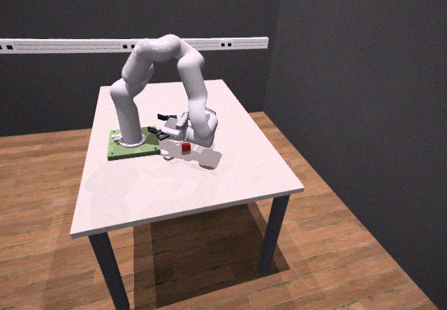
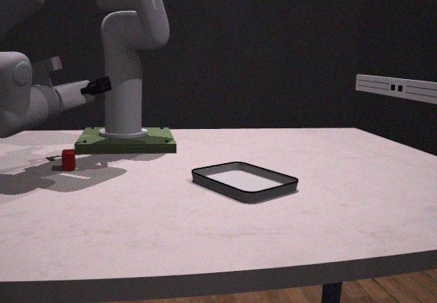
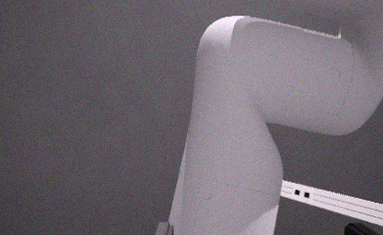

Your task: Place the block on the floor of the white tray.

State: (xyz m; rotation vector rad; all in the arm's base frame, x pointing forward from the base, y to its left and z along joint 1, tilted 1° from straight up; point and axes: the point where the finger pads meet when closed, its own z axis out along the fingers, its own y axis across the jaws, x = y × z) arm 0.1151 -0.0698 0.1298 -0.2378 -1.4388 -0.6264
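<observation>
The red block (image 1: 186,146) rests on the white table, just in front of my folded wrist; in the exterior view it (image 2: 68,160) stands left of the green base plate's front corner. The white tray (image 2: 245,181), shallow with a dark rim, lies flat near the table's middle, well to the right of the block; I cannot make it out in the top view. My gripper (image 1: 158,123) is open and empty. It points sideways toward my own base column, above the table and apart from the block. One black finger shows in the exterior view (image 2: 95,85).
My arm stands on a green base plate (image 1: 133,143). The wrist view shows only my own arm link (image 3: 237,147), bits of my gripper's fingers, the dark wall and a white wall rail (image 3: 340,201). The table's edges drop to a wooden floor.
</observation>
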